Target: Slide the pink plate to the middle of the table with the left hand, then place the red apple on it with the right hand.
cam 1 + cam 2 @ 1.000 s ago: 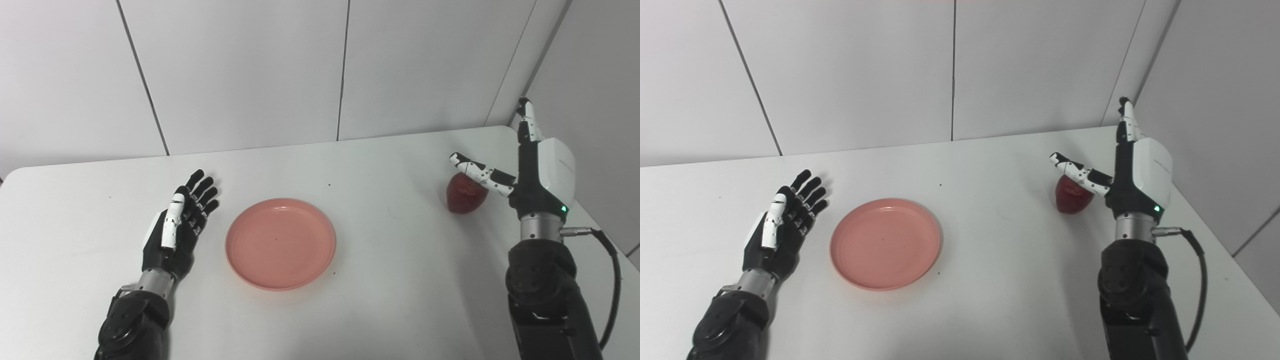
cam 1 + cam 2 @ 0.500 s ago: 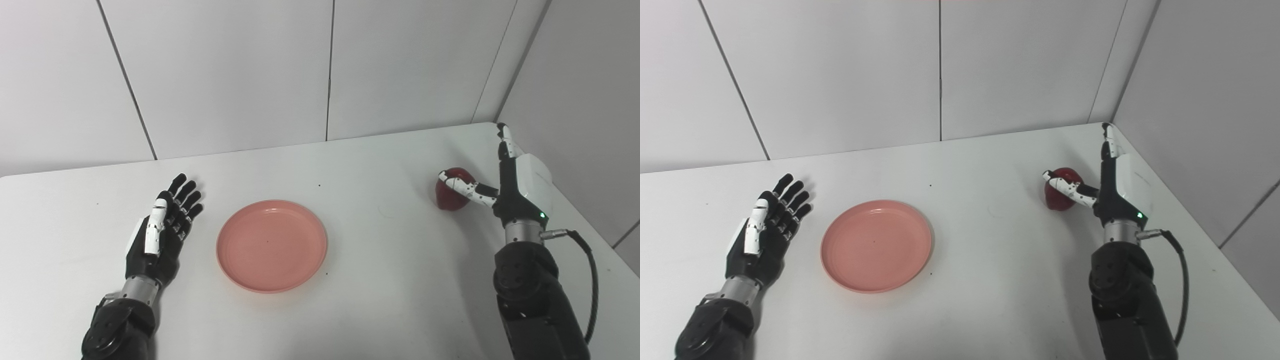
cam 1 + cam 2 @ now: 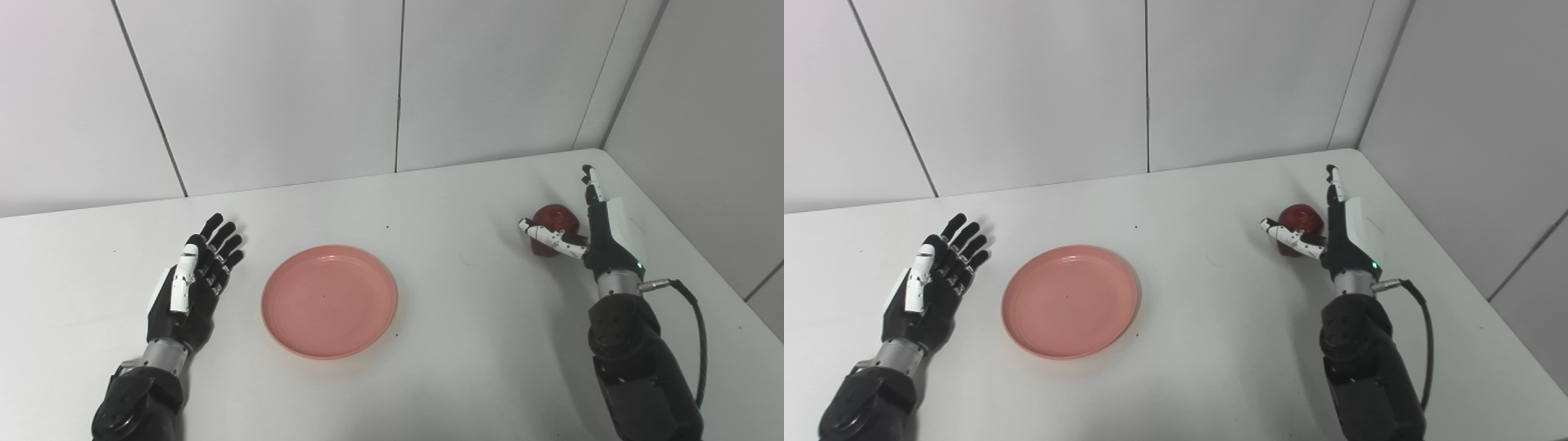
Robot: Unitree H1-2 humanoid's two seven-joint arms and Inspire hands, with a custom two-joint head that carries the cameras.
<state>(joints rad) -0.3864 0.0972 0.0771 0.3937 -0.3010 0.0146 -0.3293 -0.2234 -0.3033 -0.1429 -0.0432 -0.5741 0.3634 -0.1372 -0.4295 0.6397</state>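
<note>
I see the plate (image 3: 329, 301) lying flat around the middle of the tabletop (image 3: 465, 343), a little toward its left. My left hand (image 3: 191, 283) rests just left of it, fingers spread, holding nothing. The apple (image 3: 553, 228) sits near the far right corner; my right hand (image 3: 597, 236) stands beside it, thumb across its front, fingers straight and not closed on it.
</note>
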